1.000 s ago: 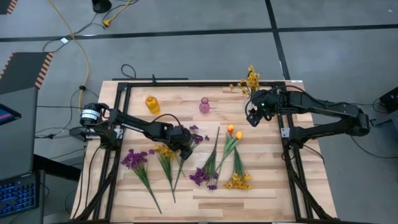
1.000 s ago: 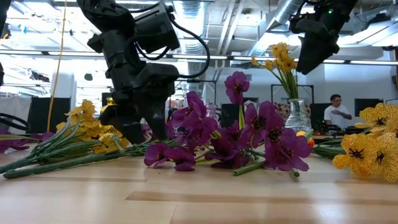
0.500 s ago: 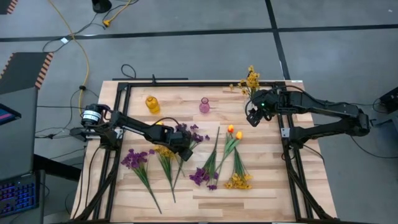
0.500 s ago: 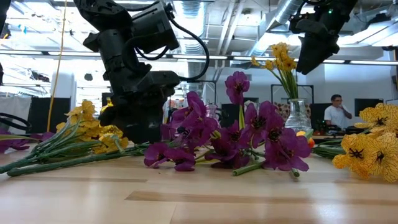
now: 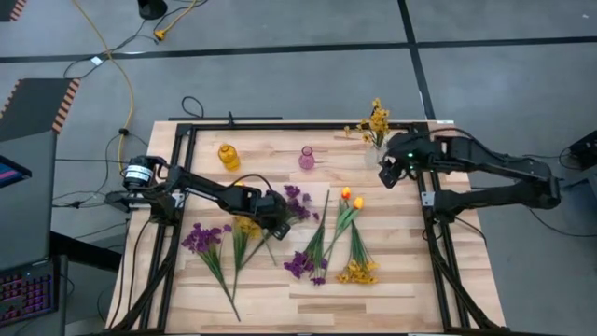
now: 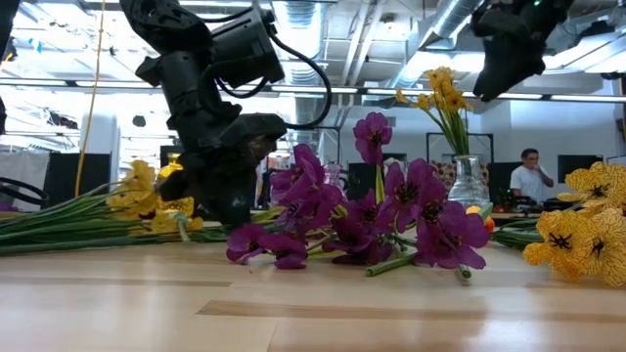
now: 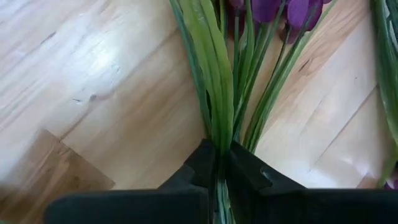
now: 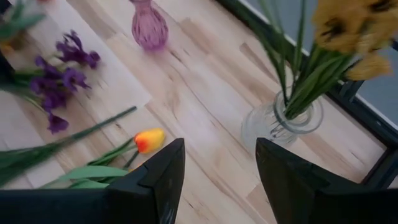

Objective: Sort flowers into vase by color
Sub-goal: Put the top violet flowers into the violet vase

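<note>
My left gripper point(image 5: 272, 222) is low over the table's left middle, shut on a purple flower sprig point(image 5: 297, 200). Its blossoms point(image 7: 273, 9) lie just beyond the fingers. Another purple sprig point(image 5: 201, 237) and a yellow sprig point(image 5: 244, 228) lie flat to its left. Two orange-yellow tulips point(image 5: 351, 197), a purple sprig point(image 5: 300, 264) and a yellow sprig point(image 5: 357, 273) lie at the middle. My right gripper point(image 5: 385, 175) hangs open in the air beside a clear vase point(image 8: 280, 121), which holds yellow flowers point(image 5: 376, 119). My left gripper pinches the purple sprig's bundle of green stems and leaves point(image 7: 219, 134) between its two fingers, a short way below the blossoms. The fingers come down from above and lie across the stems. The long stems point(image 6: 59, 220) reach out behind the fingers, just above the table.
A pink vase point(image 5: 306, 157) and an amber vase point(image 5: 229, 155) stand at the far side. A black frame point(image 5: 308, 122) runs along the table's edges. In the low view a person point(image 6: 529, 176) shows in the room behind.
My left gripper has shut on the purple sprig's stems and taken hold. The stem ends have risen a little off the table and swung toward the left. My right gripper has moved slightly up and toward the table's right edge.
</note>
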### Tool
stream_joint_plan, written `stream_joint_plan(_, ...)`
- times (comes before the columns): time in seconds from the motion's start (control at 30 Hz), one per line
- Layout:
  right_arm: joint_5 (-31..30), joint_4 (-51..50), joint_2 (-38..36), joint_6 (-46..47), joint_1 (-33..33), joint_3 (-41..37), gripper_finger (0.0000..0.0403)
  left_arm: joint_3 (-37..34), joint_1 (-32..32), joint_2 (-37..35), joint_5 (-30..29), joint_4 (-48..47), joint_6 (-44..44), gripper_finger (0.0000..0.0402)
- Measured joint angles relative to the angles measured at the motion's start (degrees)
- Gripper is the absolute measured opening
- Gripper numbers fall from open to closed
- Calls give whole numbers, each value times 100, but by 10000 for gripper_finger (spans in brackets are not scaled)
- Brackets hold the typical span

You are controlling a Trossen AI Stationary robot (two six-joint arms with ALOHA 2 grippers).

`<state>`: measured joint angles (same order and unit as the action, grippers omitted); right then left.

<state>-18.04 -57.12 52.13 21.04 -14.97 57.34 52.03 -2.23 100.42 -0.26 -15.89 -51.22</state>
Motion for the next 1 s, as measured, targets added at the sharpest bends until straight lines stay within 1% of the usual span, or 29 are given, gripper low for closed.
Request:
stream_joint_plan(0.17,0,-5,-349,0,-1,0,218,-8,60,-48,58,366,-2,8)
stream_joint_plan(0.3,-4,-10,-532,0,0,0,218,-8,115,-251,41,680,-2,6)
stream_joint_plan(0.6,-26,-39,-653,-52,0,0,218,-6,289,-704,-372,1608,144,5)
stream_joint_plan(0.77,-33,-107,-644,-55,-1,0,218,-6,399,-850,-689,2334,561,5)
stream_joint_plan(1.0,-52,-117,-642,-67,0,0,218,-4,643,-850,-922,3491,1226,5)
